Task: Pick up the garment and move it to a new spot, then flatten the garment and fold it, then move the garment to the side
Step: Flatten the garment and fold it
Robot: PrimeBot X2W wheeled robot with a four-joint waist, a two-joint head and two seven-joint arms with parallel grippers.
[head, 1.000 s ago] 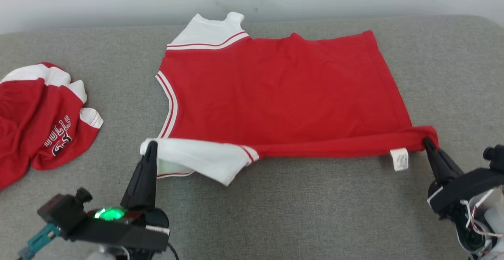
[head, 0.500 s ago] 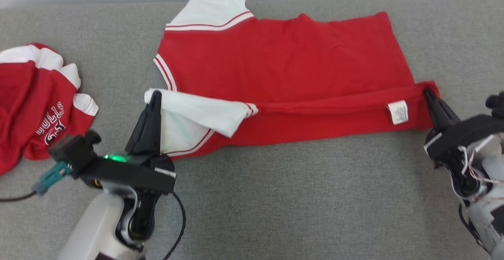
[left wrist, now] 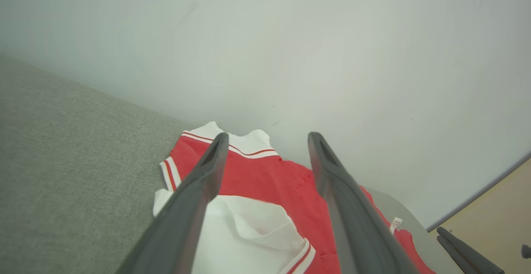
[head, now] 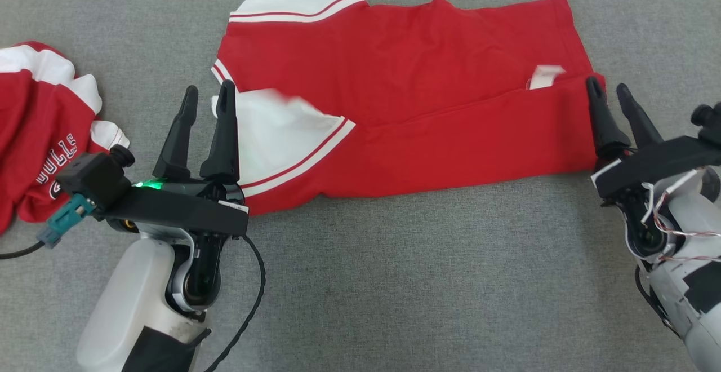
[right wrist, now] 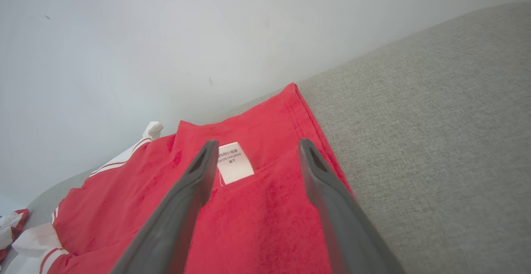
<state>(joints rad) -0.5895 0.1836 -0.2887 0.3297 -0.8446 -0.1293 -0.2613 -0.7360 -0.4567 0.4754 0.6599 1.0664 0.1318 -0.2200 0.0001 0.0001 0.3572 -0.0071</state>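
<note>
While the left gripper [head: 209, 85] at nine o'clock and right gripper [head: 607, 83] at three stand open and empty, the red garment [head: 422, 107] lies half-folded between them on the grey cushion [head: 394, 282] (soft, light, probably floppy); best pinched at folded-edge corners.

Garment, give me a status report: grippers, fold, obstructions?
Left gripper open at the white sleeve; right gripper open at the hem. Garment lies with near edge folded over. Second red garment bunched far left, clear.
</note>
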